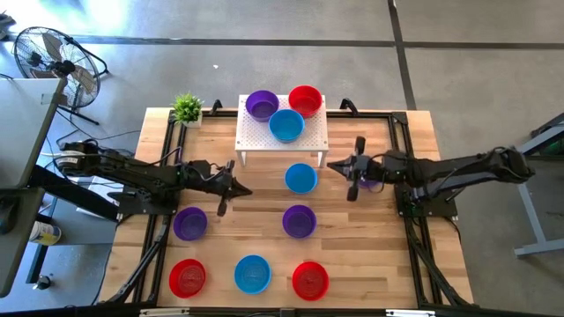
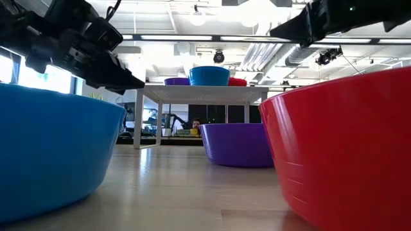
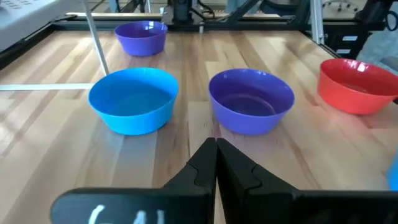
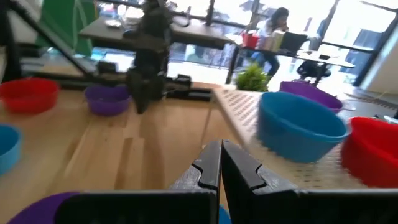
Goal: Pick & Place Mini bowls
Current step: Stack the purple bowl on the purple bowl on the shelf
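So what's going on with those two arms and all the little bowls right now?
Left gripper and right gripper shut, empty, above table. Three mini bowls on white stand, seven on table. Nothing in the way.

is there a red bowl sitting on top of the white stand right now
Yes, the high view shows a red bowl on the white stand, beside a purple and a blue one.

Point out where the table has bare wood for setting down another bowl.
Bare wood lies between the left hand and the blue bowl, and right of the purple bowl toward the table's right rail. The white stand is crowded with three bowls.
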